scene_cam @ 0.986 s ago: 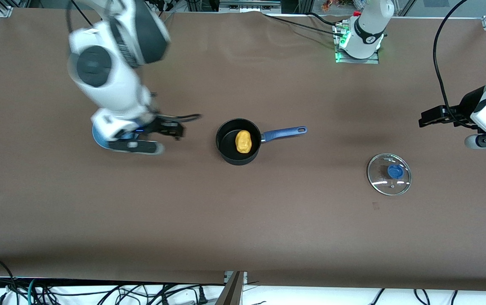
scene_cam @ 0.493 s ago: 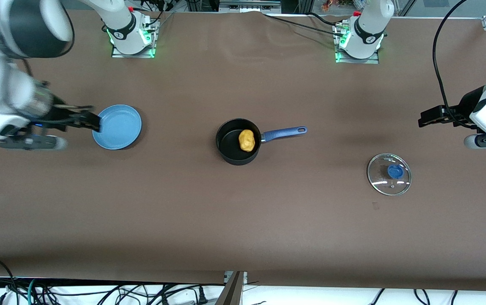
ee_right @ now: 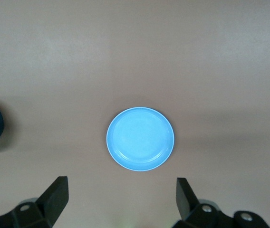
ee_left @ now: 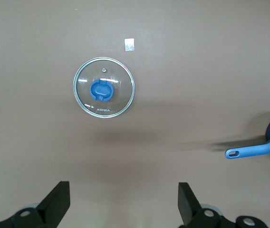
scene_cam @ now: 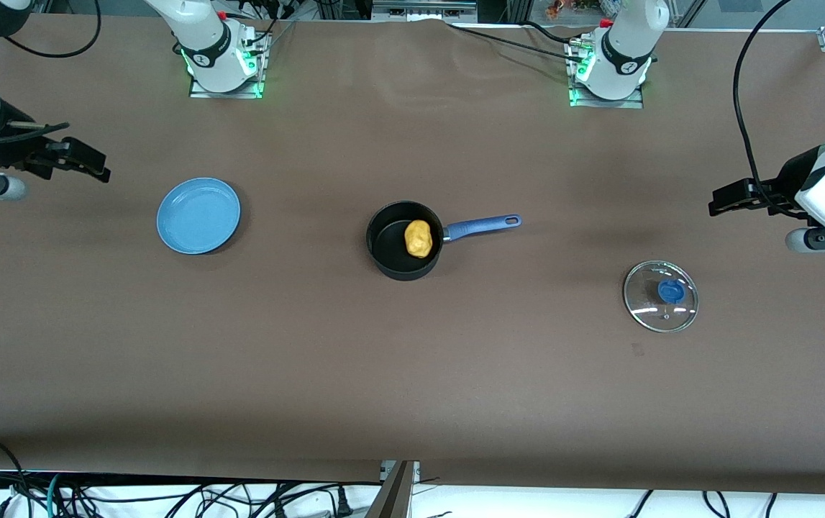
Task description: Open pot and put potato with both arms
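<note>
Brown table; pot handle toward left arm's end.

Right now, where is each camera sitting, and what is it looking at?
Front view: high across the table, facing both arms; left gripper, right gripper.
Left wrist view: looks down at the lid; open fingers show.
Right wrist view: looks down at the blue plate; open fingers show.
Shared: the pot appears in all three.

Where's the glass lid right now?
The lid lies flat on the table toward the left arm's end, off the pot and nearer the front camera than it, knob up.
</note>
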`<state>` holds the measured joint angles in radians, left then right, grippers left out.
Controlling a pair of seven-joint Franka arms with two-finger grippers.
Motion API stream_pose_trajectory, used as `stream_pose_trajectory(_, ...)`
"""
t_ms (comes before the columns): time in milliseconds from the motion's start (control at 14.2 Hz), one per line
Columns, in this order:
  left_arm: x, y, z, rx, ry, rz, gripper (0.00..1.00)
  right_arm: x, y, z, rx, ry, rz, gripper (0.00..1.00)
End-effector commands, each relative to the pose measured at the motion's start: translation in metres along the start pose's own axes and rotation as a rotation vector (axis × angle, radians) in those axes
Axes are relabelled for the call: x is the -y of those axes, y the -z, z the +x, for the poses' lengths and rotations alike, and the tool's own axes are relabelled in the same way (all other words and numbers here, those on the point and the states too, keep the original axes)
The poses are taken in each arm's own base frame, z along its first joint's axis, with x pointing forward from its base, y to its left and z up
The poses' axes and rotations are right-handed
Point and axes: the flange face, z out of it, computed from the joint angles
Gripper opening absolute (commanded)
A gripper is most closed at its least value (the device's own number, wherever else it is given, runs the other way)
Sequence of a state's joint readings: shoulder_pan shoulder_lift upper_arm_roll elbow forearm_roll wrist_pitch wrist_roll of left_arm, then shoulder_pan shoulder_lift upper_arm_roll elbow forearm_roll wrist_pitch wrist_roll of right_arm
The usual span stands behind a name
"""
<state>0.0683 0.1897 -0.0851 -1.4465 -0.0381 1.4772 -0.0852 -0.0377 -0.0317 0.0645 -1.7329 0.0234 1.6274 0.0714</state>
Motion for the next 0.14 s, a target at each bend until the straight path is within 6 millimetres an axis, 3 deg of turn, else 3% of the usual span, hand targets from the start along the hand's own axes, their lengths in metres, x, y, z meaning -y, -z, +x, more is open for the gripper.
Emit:
stream_pose_trajectory(0,-0.0007,0.0054,-0.0015,-0.002,0.002,0.015,1.0,-0.0008,-0.0012,-0.0014,-0.021,0.0,-0.017,1.0)
stream_pose_trajectory(70,-0.0007,0.0054,-0.0015,-0.002,0.002,0.015,1.0,-0.0028,-0.0011,-0.0031,-0.014,0.0,-0.019,1.0)
